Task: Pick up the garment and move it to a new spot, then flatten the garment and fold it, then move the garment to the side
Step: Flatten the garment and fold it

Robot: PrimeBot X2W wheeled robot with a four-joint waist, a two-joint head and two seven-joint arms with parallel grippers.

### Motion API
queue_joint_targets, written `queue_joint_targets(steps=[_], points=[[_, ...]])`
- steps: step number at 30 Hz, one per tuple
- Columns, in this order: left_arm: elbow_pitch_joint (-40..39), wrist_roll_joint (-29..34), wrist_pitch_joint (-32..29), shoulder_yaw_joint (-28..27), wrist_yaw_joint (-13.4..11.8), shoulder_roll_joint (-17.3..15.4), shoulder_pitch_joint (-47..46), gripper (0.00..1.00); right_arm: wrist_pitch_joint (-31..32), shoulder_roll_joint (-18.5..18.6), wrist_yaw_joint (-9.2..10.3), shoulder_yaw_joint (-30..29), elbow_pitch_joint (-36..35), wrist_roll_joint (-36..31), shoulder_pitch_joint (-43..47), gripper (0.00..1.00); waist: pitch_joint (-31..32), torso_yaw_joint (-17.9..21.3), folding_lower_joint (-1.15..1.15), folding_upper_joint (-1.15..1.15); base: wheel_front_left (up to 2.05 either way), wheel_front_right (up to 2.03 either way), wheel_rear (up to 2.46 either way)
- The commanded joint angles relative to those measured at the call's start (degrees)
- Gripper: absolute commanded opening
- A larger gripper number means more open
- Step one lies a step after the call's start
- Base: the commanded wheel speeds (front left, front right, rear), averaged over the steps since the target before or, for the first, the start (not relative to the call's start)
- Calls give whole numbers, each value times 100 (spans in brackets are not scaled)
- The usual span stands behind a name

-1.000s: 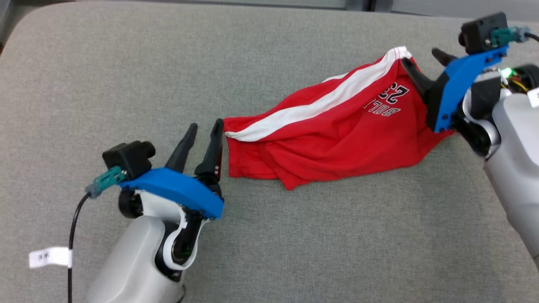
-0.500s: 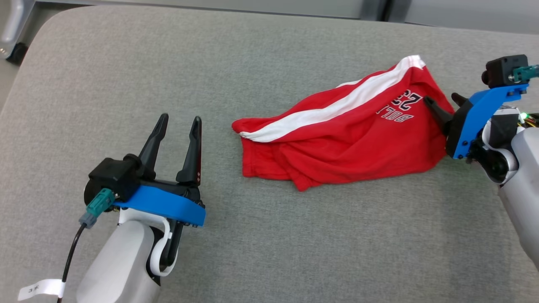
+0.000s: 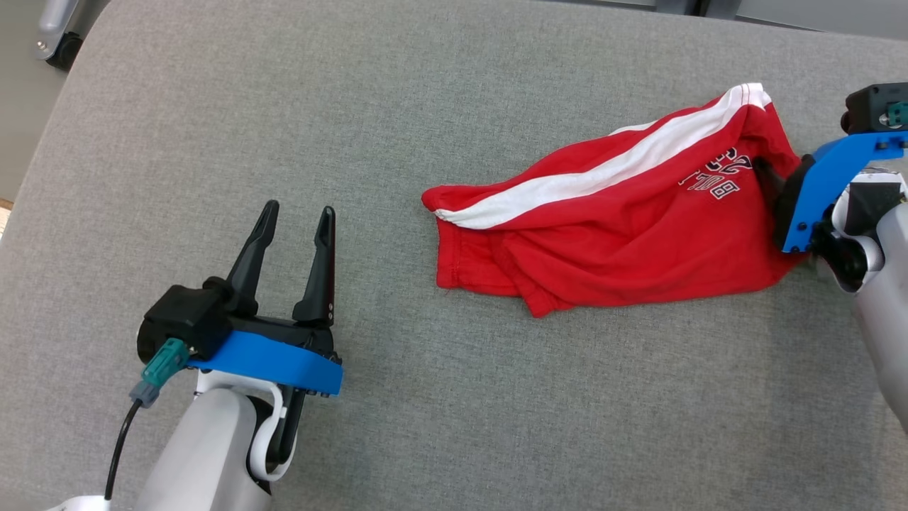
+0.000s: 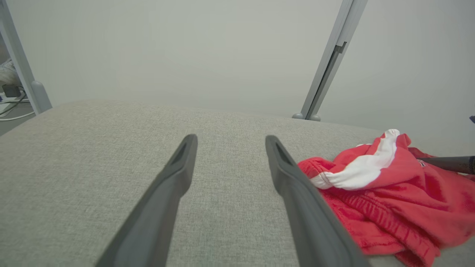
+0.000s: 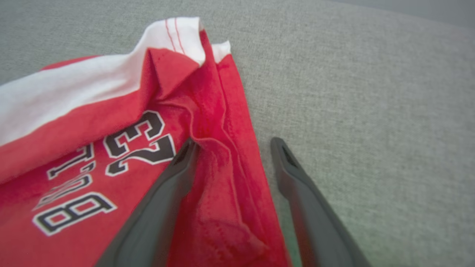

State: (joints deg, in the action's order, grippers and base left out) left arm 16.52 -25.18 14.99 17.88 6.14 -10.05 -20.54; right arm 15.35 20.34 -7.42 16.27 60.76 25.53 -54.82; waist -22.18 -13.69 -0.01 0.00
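Fabric in plain grey covers the wide padded surface (image 3: 284,106). A crumpled red cloth garment (image 3: 624,234) with a white side stripe and dark printed lettering lies on it, right of centre in the head view. At the lower left of that view the left gripper (image 3: 299,209) stands with its two dark fingers parted and nothing between them, well apart from the garment's near end. The right gripper (image 5: 233,142) is at the right edge, at the garment's lettered end. In the right wrist view its fingers are spread, one resting on the red cloth, the other over bare grey surface just beside the hem, not closed on it.
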Motion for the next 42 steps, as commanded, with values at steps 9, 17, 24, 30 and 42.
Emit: queue_joint_targets(steps=[9,17,24,30,42], points=[[80,165,24,-224,93,58,180,100,-335,-392,-14,-225,143,-290,341,0,166,125,1,0,0,0,0],[140,193,25,-252,117,-115,516,100,-818,-238,-8,-777,-73,-594,648,0,642,469,1,0,0,0,0],[144,160,14,-145,127,-200,772,100,-923,-38,-8,-1526,-263,-1322,1061,0,1033,687,1,0,0,0,0],[140,111,-20,-90,127,-219,888,100,-612,-388,-9,-2120,-887,-2087,1318,0,1190,765,1,0,0,0,0],[91,54,-56,51,88,-177,783,100,729,-1688,-8,-1223,-2533,-2305,1485,0,1122,578,1,0,0,0,0]])
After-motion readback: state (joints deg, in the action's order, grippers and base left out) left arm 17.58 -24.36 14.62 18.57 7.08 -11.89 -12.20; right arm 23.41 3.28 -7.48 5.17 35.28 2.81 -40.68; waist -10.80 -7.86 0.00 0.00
